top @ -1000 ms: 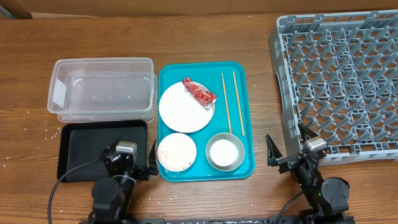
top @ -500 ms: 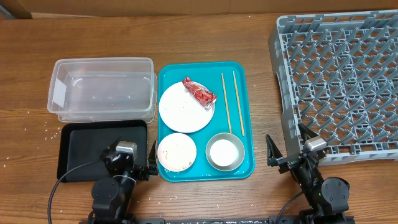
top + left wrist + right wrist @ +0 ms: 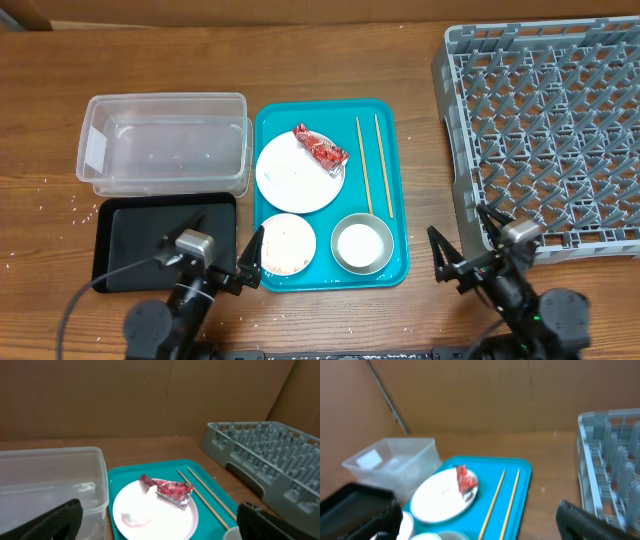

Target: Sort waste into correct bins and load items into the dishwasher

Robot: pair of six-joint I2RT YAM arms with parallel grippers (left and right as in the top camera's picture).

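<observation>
A round white plate lies on the teal tray with a red wrapper on its far edge. Two chopsticks lie to its right. A white bowl and a white cup sit at the tray's front. The clear tub and black tray are to the left, the grey rack to the right. My left gripper is open and empty between the black tray and the bowl. My right gripper is open and empty by the rack's front corner.
Small specks dot the table left of the black tray. The left wrist view shows a small white scrap on the plate. Brown cardboard walls stand behind the table.
Both arms have risen and look larger from above. The left gripper's right finger now lies at the teal tray's edge beside the bowl. The objects have not moved.
</observation>
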